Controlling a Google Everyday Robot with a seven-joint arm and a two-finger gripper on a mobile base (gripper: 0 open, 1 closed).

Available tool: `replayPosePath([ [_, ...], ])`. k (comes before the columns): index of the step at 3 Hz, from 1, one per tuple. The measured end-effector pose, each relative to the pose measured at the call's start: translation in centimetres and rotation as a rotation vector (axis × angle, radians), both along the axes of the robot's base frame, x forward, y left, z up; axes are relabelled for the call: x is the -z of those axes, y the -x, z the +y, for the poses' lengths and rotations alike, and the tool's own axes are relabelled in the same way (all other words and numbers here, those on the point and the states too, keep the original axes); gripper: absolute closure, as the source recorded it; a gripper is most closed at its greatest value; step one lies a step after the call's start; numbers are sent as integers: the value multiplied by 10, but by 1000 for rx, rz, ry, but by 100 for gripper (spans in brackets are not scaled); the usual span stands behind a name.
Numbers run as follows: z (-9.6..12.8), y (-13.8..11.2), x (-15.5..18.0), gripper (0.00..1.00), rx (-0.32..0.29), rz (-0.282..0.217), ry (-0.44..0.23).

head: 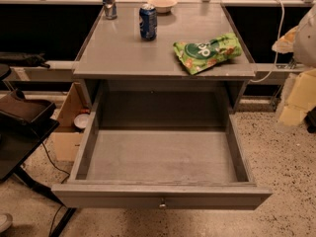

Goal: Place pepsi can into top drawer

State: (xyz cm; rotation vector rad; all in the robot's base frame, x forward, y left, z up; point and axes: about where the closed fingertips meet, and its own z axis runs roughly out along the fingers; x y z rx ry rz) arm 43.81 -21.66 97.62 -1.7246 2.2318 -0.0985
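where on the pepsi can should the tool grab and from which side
Probably take the pepsi can around the middle of its round wall, coming from the front edge of the tabletop. It stands upright and nothing stands before it, while a bowl sits close behind and a slim can back-left. The tool is in view at the right edge.

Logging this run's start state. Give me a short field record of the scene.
pepsi can: upright on cabinet top, toward the back
top drawer: pulled open, nothing inside
slim can: back left corner
bowl: back edge, right of pepsi can
green snack bag: lying at front right
claw: open, at the right edge of view
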Motion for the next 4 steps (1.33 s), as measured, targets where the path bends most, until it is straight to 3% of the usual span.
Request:
replayPosePath([
  [1, 0, 0, 0, 0, 0, 0, 0],
  [2, -8, -41, 1, 0, 25, -101, -103],
  [3, -13, -92, -5, 0, 67, -223, -268],
  [4, -12, -147, -15, 0, 112, -347, -493],
])
